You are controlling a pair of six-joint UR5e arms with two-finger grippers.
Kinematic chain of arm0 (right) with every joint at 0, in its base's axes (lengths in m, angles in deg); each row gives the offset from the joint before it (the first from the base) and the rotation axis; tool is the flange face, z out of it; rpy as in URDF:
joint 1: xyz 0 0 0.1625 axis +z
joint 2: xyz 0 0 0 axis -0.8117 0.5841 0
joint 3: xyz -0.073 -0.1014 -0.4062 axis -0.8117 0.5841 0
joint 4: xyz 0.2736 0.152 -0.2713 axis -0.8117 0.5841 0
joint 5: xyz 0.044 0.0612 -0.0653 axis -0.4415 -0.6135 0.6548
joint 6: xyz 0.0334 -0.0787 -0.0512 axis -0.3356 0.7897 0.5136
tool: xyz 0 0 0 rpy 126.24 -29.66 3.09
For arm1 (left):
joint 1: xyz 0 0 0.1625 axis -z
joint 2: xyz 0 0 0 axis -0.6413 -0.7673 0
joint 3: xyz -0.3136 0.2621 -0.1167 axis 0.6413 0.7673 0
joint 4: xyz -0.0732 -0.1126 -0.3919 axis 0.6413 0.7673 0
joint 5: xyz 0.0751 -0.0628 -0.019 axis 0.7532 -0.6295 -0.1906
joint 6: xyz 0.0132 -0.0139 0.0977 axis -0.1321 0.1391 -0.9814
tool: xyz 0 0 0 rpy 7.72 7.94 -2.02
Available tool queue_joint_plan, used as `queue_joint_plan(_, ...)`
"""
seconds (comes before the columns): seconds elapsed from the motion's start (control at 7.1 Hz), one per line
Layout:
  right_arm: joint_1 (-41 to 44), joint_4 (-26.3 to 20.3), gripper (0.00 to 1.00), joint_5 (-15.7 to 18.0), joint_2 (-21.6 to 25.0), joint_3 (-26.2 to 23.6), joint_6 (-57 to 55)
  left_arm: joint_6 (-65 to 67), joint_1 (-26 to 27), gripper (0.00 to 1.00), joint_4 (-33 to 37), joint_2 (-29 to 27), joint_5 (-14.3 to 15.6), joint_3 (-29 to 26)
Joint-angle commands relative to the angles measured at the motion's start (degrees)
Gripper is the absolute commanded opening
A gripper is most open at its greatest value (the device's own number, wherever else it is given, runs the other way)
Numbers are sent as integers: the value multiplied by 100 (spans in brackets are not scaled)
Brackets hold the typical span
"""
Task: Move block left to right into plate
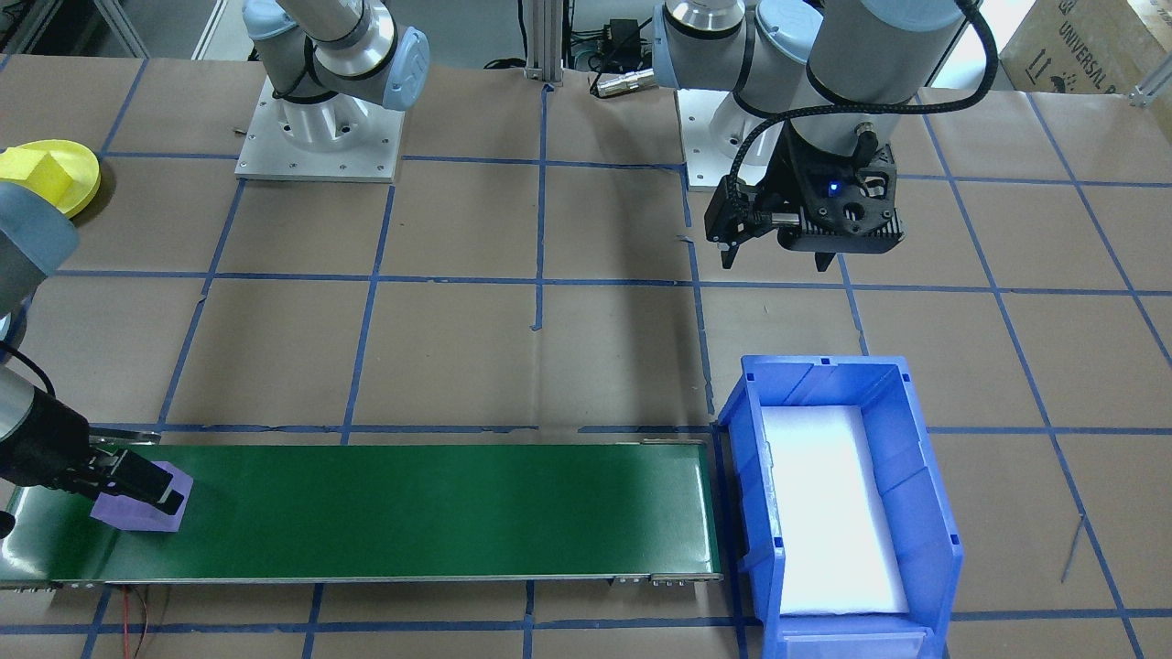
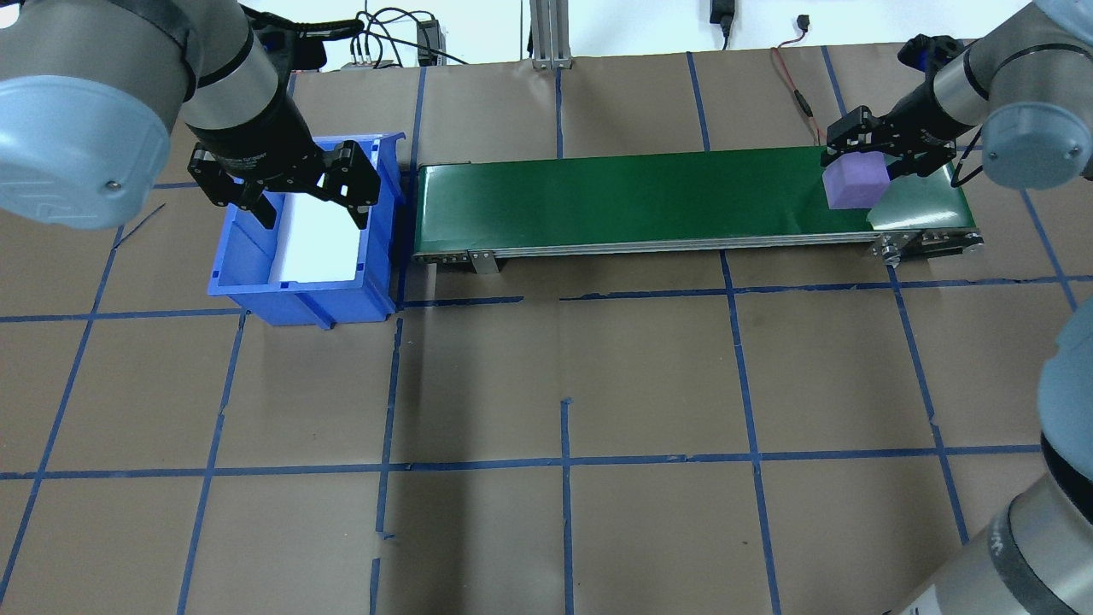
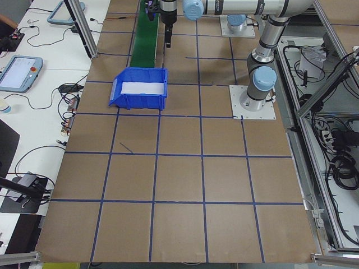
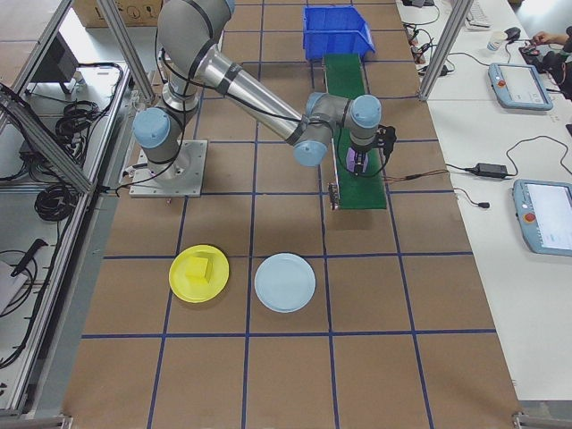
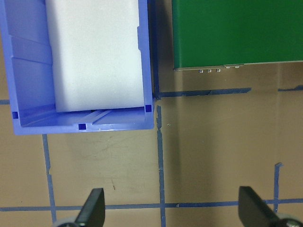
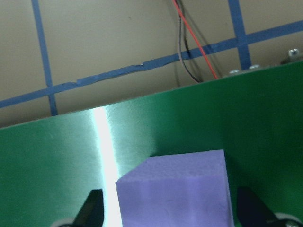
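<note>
At the far end of the green belt (image 2: 649, 196), the right gripper (image 2: 884, 154) is down over a purple block (image 2: 850, 184). Its two fingers sit one on each side of the block, wide, with gaps you can see in the wrist view. So it is around the block but not squeezing it yet. The block sits flat on the belt, close to the end.

The left gripper (image 2: 286, 184) hangs above the table beside the blue bin (image 2: 299, 290) at the other end of the belt. Its fingers are wide too, and hold nothing. The bin has only a white pad inside.

The yellow plate (image 4: 198, 273) is on the table on the robot's right side, well away from the belt. A yellow block (image 4: 204, 266) is already in it. A pale blue plate (image 4: 284, 282) lies just beside it.

I think the step now is the grab. To do it well, the fingers should go low enough to catch the block's flat sides, with the block in the middle between them. Then close slowly, so the block does not twist or slide on the shiny belt. It looks like soft foam, so a gentle squeeze should be enough. After that, lift straight up before swinging over, and put it down next to the yellow block, not on it.
</note>
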Motion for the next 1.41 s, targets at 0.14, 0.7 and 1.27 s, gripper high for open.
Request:
queue_joint_plan(0.14, -16, -17, 49, 1351, 29, 15, 219, -11, -14, 100, -58, 0, -35, 1)
queue_joint_plan(0.7, -1660, 70, 36, 1995, 644, -213, 3390, -11, -6, 100, -58, 0, -70, -7)
queue_joint_plan(1.27, -3599, 404, 43, 1766, 548, -1020, 4860, 7, -6, 100, -67, 0, -70, -16)
